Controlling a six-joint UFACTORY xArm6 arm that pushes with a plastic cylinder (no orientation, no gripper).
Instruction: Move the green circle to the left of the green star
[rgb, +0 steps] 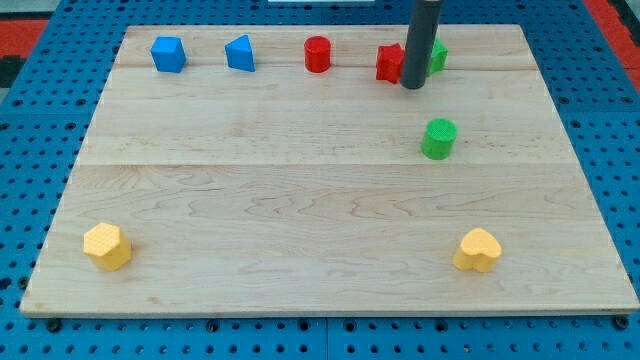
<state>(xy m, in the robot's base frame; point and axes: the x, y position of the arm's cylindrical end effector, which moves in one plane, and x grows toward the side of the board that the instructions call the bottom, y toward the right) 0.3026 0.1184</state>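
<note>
My tip (413, 86) is the lower end of a straight dark rod that comes down from the view's top; it has no jaws and holds nothing, it simply stands on the wooden board (300, 200) near the top edge, right of centre. It sits between two blocks: a red block (389, 62) touches or nearly touches the rod at about 10 o'clock from my tip, its shape partly hidden, and a green block (438, 54), mostly covered by the rod, peeks out at about 1 o'clock. From the little that shows, this is probably the green star, though its outline cannot be made out fully.

The green circle (438, 138), a short cylinder, lies at about 5 o'clock from my tip, near it but clearly apart, with bare wood between them. It stands at roughly 6 o'clock from the hidden green block.

Further out along the top row, at 9 o'clock from my tip, stand a red cylinder (317, 54), then a blue block (240, 53) with a slanted, wedge-like form, then a blue cube-like block (168, 54). Near the view's bottom, a yellow block (479, 250) with a lobed top lies at 5 o'clock, and another yellow block (107, 246) at 8 o'clock, both well apart from everything else.
</note>
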